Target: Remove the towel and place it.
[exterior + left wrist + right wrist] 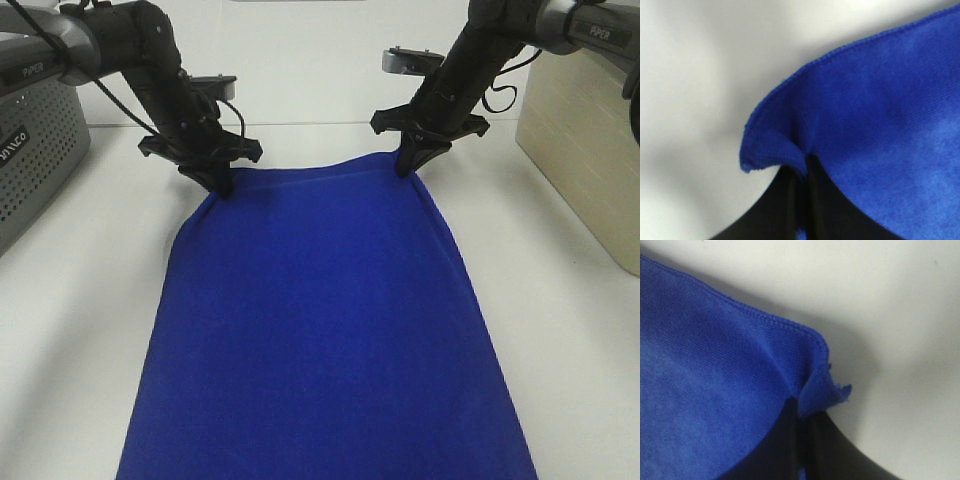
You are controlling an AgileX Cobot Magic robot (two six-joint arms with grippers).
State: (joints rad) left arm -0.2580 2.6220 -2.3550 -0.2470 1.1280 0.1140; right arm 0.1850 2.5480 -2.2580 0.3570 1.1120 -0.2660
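Observation:
The royal-blue towel point(320, 320) is spread out with its far edge lifted off the white table, reaching from the far middle to the near edge of the exterior high view. My left gripper point(219, 183) is shut on its far left corner, and my right gripper point(408, 166) is shut on its far right corner. In the left wrist view the towel point(875, 125) puckers where the black fingers point(790, 210) pinch its stitched hem. The right wrist view shows the same on the other corner: the towel point(715, 390) folds into a crease between the black fingers point(815, 450).
A grey perforated basket point(30, 160) stands at the left edge of the table. A beige bin point(590, 140) stands at the right edge. White tabletop point(90, 300) shows on both sides of the towel and behind it.

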